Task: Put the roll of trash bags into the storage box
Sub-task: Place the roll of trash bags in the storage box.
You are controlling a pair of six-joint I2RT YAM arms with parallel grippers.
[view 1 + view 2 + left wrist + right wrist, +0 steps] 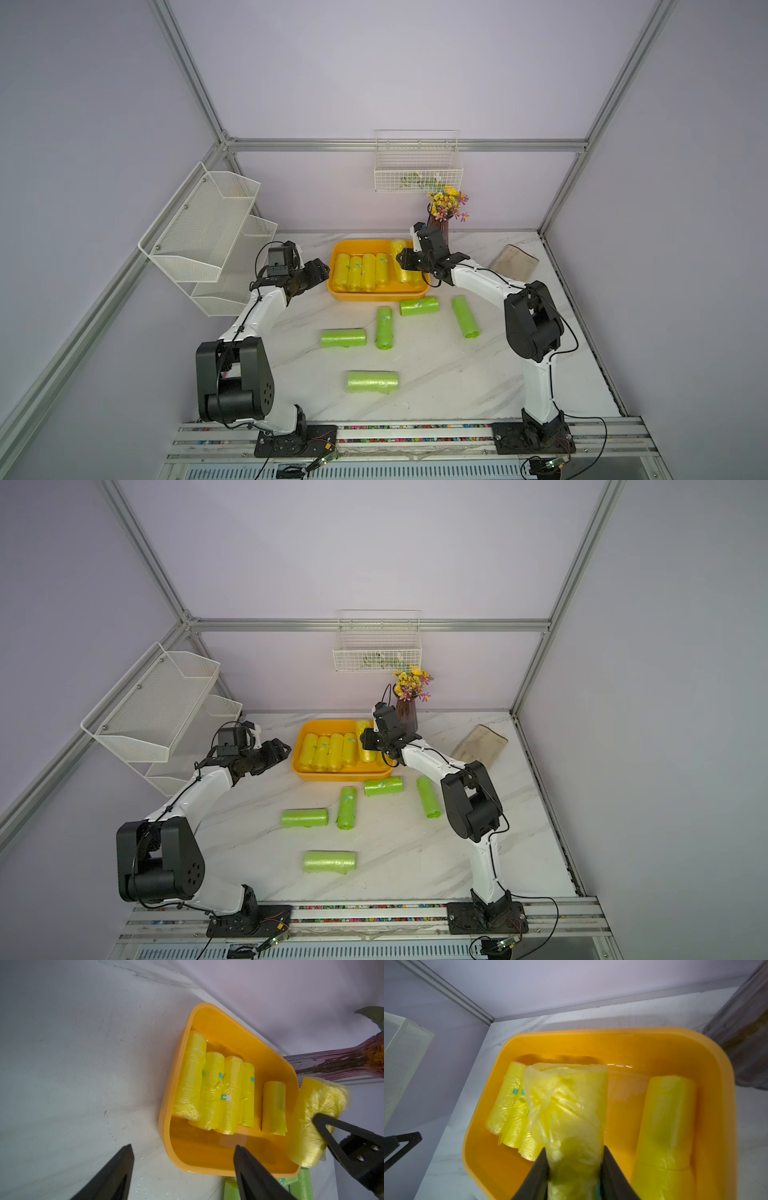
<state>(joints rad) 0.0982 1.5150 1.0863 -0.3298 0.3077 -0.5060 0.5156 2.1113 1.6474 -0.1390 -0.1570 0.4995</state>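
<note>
Several crinkly yellow rolls lay in the smooth, shiny orange storage box with round corners. The right gripper squeezed the roll of trash bags just above the box. The right wrist view showed its thin, loose skin. The left gripper stood open with nothing in it. Both top views showed five green rolls on the marble table.
</note>
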